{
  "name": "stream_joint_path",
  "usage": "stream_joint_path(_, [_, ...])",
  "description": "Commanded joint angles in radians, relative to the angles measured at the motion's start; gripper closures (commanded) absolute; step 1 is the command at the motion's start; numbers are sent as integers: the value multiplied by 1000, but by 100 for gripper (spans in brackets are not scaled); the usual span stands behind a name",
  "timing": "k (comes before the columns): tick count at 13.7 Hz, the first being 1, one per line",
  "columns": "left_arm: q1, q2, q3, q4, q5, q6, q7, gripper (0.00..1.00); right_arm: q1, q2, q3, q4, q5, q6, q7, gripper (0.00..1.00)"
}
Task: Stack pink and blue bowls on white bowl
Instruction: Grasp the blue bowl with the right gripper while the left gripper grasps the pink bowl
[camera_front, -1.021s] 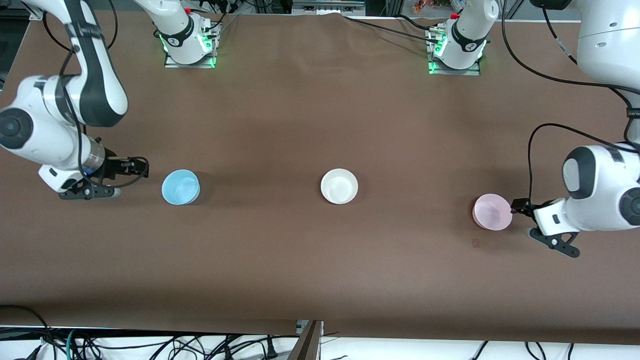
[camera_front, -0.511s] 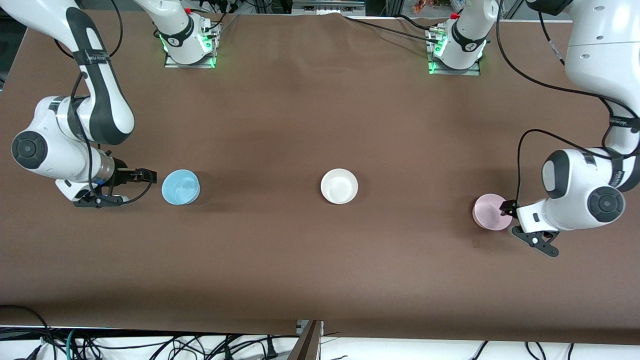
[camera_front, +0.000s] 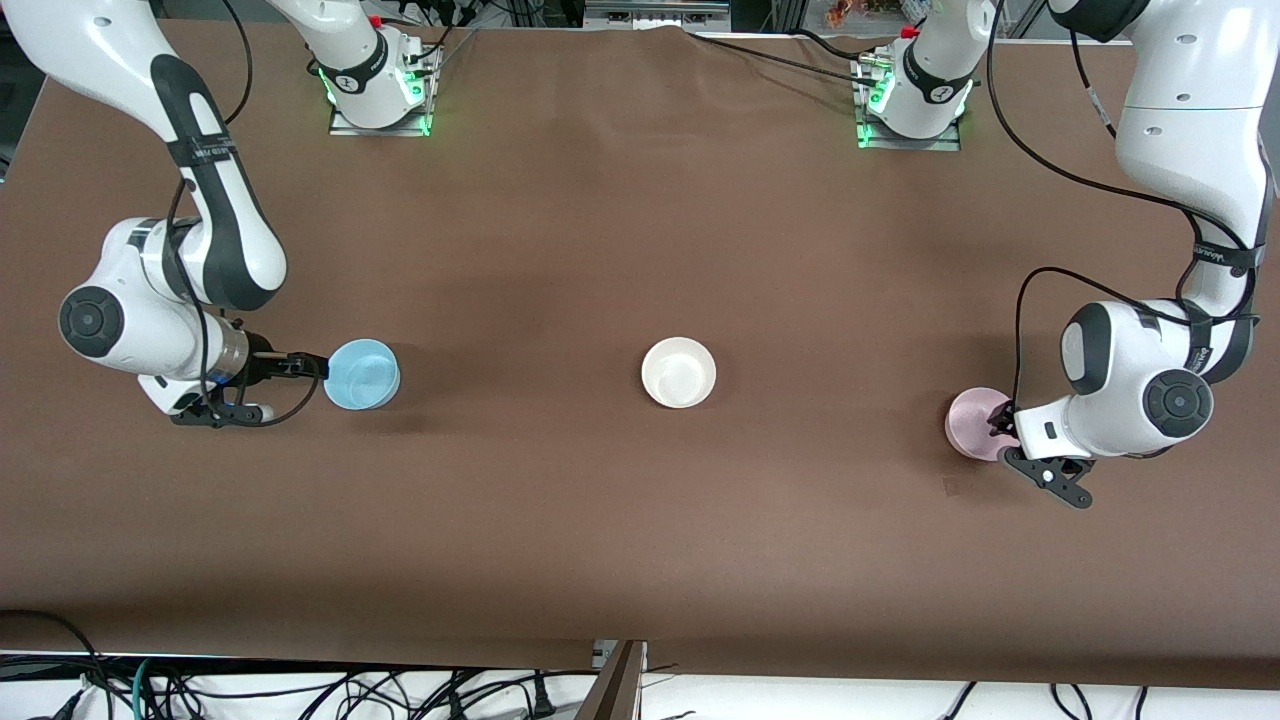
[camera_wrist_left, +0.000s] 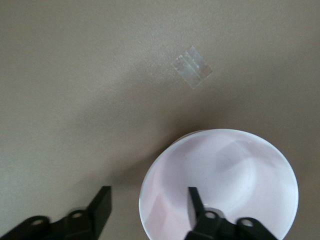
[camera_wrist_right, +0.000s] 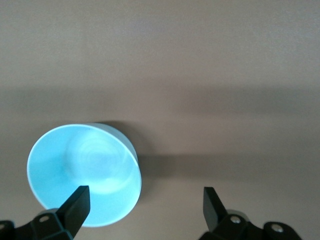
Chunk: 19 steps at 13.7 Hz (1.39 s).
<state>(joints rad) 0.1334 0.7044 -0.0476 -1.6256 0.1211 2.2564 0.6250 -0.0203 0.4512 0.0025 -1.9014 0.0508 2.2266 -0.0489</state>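
Front view shows you: left gripper (camera_front: 1000, 424) open, straddling pink bowl (camera_front: 975, 422) rim | right gripper (camera_front: 300, 367) open at blue bowl (camera_front: 362, 374) rim | white bowl (camera_front: 679, 372) between them, untouched.

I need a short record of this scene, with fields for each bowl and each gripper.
white bowl: mid-table, alone, nothing stacked in it
pink bowl: toward the left arm's end, on the table
blue bowl: toward the right arm's end, on the table
left gripper: straddles the pink bowl's rim, one finger inside
right gripper: open, at the blue bowl's rim
stacking: not yet begun
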Motion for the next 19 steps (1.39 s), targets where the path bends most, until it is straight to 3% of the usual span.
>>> stream_joint_path(1, [5, 7, -2, -8, 23, 15, 19, 74, -6, 26, 4, 1, 20, 50, -9, 0])
stream_joint_path(2, [3, 7, -2, -8, 23, 15, 19, 80, -6, 26, 4, 4, 20, 51, -8, 0])
stream_joint_path(4, [3, 7, -2, -7, 23, 14, 19, 100, -6, 32, 4, 4, 37, 56, -3, 0])
stream_joint_path(10, [3, -25, -3, -2, 23, -14, 30, 100, -4, 55, 5, 4, 55, 87, -8, 0])
stream_joint_path(12, [3, -60, -17, 12, 14, -93, 36, 100, -3, 69, 7, 4, 57, 105, -11, 0])
stream_joint_path(15, [3, -118, -76, 27, 8, -208, 22, 100, -1, 75, 8, -1, 55, 105, -14, 0])
stream_joint_path(19, [3, -128, -225, 82, 5, -357, -5, 100, 0, 75, 10, -4, 55, 94, -37, 0])
